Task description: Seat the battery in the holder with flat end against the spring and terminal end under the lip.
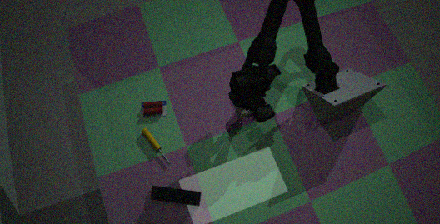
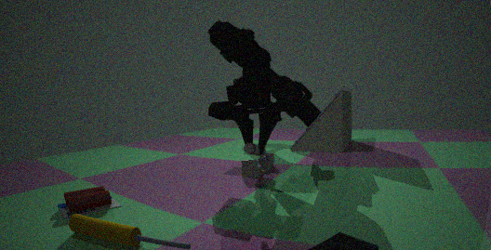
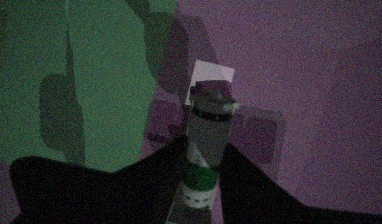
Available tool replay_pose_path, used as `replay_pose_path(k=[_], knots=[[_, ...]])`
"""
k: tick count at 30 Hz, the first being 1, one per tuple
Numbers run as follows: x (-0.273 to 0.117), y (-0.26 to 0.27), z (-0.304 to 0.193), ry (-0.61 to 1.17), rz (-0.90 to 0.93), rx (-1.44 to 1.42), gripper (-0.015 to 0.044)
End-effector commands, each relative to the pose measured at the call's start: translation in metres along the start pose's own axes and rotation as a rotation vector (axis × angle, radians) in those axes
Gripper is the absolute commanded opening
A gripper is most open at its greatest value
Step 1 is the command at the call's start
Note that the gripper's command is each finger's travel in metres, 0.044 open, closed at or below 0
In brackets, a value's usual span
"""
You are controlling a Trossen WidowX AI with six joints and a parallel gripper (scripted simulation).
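My black gripper [image 2: 257,150] [image 3: 207,144] is shut on the battery [image 2: 249,148] [image 3: 209,131], a grey cylinder with a dark ring near one end and a green band and white end at the other. In the wrist view it runs lengthwise between the fingers. The small grey holder [image 2: 251,169] stands on the floor just below the fingertips in the exterior view, with a gap visible under the battery. In the wrist view a pale piece [image 3: 214,73] beyond the battery's far end looks like part of the holder. The battery and shadow hide the rest; spring and lip cannot be made out.
A red cylinder pair [image 1: 153,108] [image 2: 87,200] and a yellow-handled screwdriver [image 1: 151,138] [image 2: 104,230] lie to the left. A black block [image 1: 176,196] [image 2: 344,243] is near the front, beside a bright patch [image 1: 250,184]. A grey wedge [image 1: 354,85] [image 2: 332,126] stands by the arm's base.
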State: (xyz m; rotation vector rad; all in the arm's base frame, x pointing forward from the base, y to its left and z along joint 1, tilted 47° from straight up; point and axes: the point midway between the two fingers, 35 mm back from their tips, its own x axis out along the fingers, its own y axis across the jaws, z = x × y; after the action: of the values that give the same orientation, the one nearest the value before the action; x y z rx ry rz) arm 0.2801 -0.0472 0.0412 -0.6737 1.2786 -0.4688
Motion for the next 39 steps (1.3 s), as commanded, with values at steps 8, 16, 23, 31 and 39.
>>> replay_pose_path(k=[8, 16, 23, 31, 39], knots=[[0.005, 0.001, -0.004, -0.055, 0.011, -0.004, 0.0066], [0.008, 0.001, -0.007, -0.099, 0.016, -0.007, 0.0066], [0.010, 0.001, -0.009, -0.139, 0.019, -0.009, 0.0066], [0.012, 0.001, -0.011, -0.185, 0.019, -0.013, 0.0066], [0.014, -0.001, -0.014, -0.232, 0.016, -0.016, 0.0066]])
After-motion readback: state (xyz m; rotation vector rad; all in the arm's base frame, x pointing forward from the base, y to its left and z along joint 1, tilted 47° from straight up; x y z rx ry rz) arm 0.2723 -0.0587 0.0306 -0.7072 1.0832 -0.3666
